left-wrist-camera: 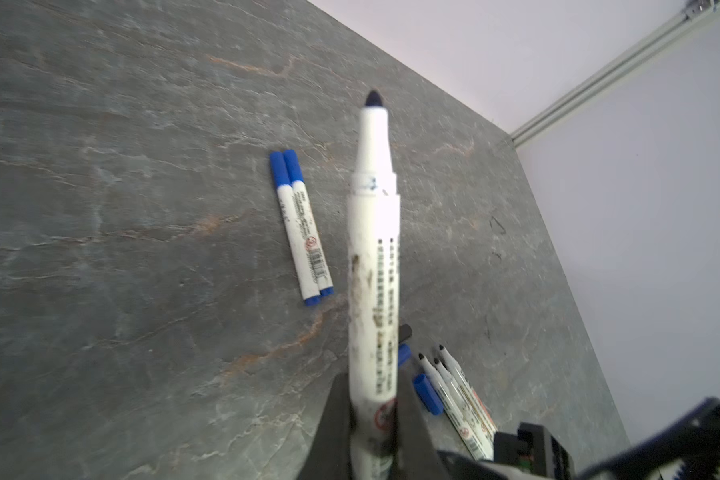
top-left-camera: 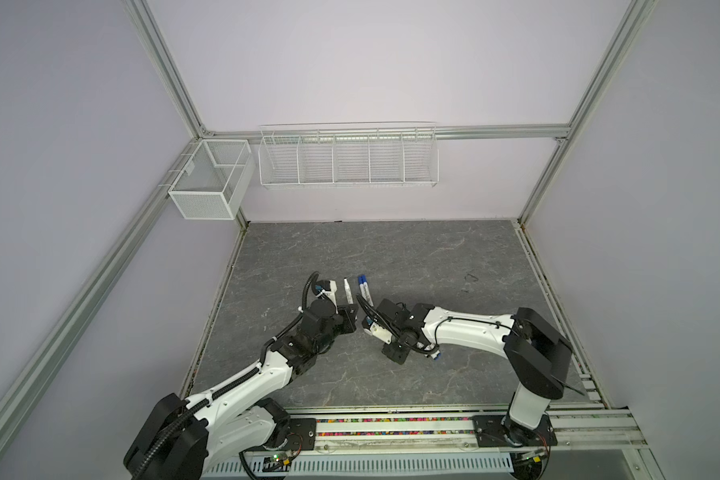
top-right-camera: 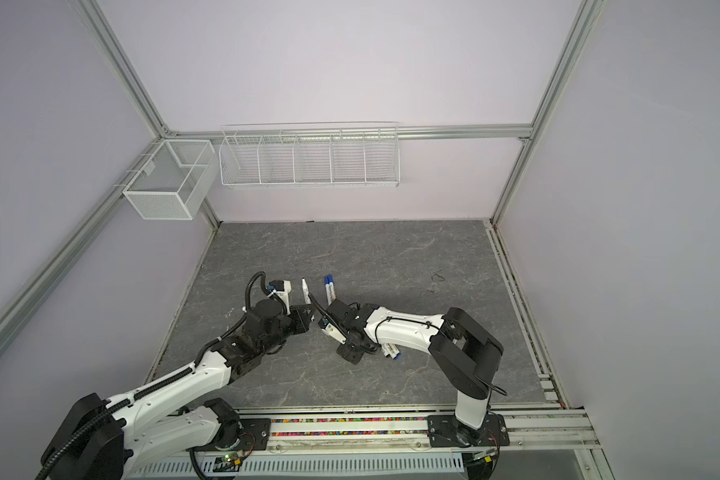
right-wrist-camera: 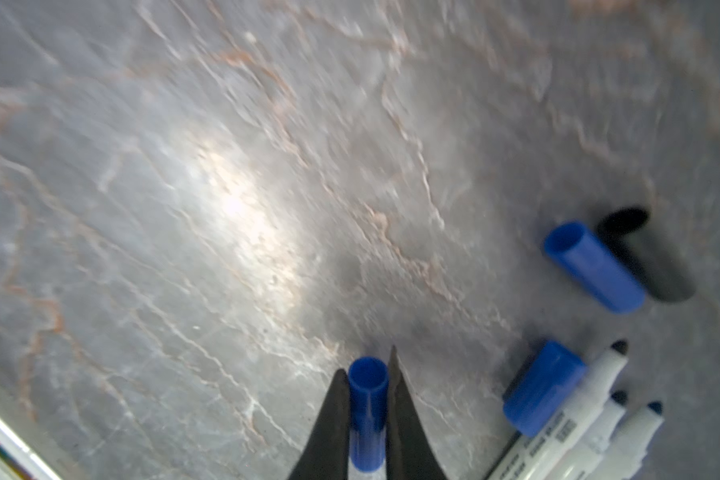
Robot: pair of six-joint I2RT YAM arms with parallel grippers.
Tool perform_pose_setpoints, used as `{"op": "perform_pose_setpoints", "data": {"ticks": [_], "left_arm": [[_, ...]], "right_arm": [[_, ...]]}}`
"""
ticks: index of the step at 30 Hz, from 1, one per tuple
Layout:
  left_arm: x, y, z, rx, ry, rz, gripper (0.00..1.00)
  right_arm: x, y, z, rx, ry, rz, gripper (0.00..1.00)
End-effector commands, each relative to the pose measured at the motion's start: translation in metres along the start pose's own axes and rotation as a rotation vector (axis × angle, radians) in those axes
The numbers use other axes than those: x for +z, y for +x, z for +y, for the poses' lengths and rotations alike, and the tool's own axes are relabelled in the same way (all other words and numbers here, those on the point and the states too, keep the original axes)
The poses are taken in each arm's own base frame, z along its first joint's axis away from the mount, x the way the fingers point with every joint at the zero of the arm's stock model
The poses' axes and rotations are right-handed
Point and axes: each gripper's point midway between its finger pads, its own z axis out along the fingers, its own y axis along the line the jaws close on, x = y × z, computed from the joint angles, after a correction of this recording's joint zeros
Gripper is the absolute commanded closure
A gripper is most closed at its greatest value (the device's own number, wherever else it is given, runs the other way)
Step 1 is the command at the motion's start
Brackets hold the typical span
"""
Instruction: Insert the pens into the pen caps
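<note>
Left gripper [left-wrist-camera: 373, 415] is clamped low on the barrel of a pen [left-wrist-camera: 373, 257], uncapped, dark tip pointing away from the fingers. In both top views that pen [top-left-camera: 347, 292] sits just left of the capped pair [top-left-camera: 365, 289], two blue-capped pens lying touching side by side on the table [top-left-camera: 433, 257]. Right gripper [right-wrist-camera: 368, 395] is pinched onto a blue cap [right-wrist-camera: 368, 415], open end facing away from the wrist. It's on the robot side of the capped pair, close to the left gripper. Can't tell if that cap is off the table, view's blurry. Also robot-side of the capped pair, mostly under the right arm: three loose pens [right-wrist-camera: 578, 428] bunched together, uncapped, a second cap [right-wrist-camera: 541, 386] touching them, and a third cap [right-wrist-camera: 593, 266] lying flush against a black cap [right-wrist-camera: 645, 257].
</note>
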Motion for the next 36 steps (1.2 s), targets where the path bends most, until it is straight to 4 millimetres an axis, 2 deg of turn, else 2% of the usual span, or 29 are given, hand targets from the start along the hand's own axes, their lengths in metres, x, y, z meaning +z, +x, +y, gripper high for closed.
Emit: {"op": "perform_pose_setpoints", "data": {"ticks": [1, 7, 12, 15, 20, 30, 36], "left_arm": [[-0.006, -0.009, 0.023, -0.071, -0.084, -0.055, 1.0], [-0.01, -0.009, 0.031, -0.072, -0.114, -0.066, 1.0], [-0.006, -0.007, 0.029, -0.068, -0.109, -0.052, 1.0], [-0.005, -0.006, 0.029, -0.068, -0.106, -0.045, 1.0], [-0.004, -0.004, 0.03, -0.067, -0.102, -0.044, 1.0], [-0.002, -0.001, 0.03, -0.067, -0.094, -0.035, 1.0], [-0.001, 0.0, 0.029, -0.064, -0.086, -0.033, 1.0]], "right_arm": [[0.007, 0.005, 0.017, -0.16, -0.074, 0.057, 0.9], [0.022, 0.014, 0.042, -0.207, -0.128, 0.122, 0.84], [0.031, 0.024, 0.046, -0.178, -0.084, 0.168, 0.62], [0.029, 0.029, 0.044, -0.137, -0.063, 0.154, 0.56], [0.022, 0.039, 0.04, -0.083, -0.034, 0.143, 0.55], [0.021, 0.059, 0.031, -0.034, 0.016, 0.174, 0.57], [0.02, 0.054, 0.013, 0.032, 0.085, 0.163, 0.57]]}}
